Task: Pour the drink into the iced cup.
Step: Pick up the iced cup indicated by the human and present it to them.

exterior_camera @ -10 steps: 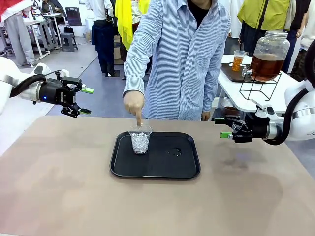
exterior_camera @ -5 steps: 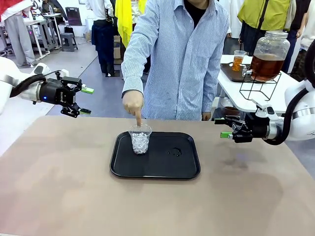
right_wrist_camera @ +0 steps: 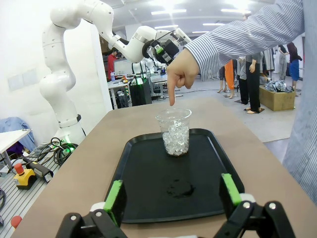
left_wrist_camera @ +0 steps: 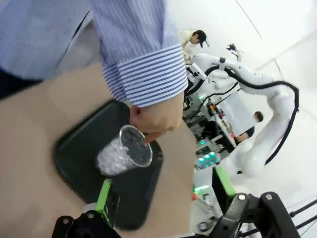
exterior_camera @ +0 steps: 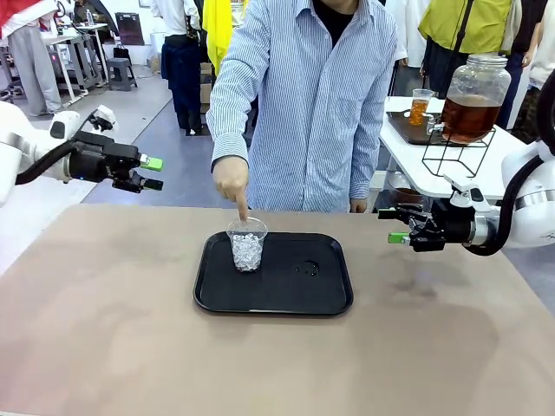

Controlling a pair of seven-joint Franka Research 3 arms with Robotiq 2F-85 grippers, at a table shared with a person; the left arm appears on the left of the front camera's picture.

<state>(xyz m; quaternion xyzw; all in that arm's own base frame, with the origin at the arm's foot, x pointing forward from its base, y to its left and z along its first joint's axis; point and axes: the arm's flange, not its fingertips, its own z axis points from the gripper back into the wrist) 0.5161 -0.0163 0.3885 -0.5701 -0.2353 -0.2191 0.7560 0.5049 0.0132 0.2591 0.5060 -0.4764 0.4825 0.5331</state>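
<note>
- I'm looking across a tan table (exterior_camera: 104, 329) that takes up the near ground.
- Beyond it the floor (exterior_camera: 143, 108) is grey and smooth.
- A white side table (exterior_camera: 403, 169) stands back right.
- A dark stool (exterior_camera: 121, 74) sits far back left.
- My right wrist view shows a white wall (right_wrist_camera: 20, 64), lit ceiling strips (right_wrist_camera: 166, 11) and a wooden box (right_wrist_camera: 277, 96) on the floor.

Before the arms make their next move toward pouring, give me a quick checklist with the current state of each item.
1. The iced cup upright on the tray: ok.
2. Space over the cup free: not ok, the person's hand points a finger down at it.
3. The left gripper open, empty: ok.
4. The right gripper open, empty: ok.
5. Drink in a gripper: not ok, the amber drink stands on the side table.
</note>
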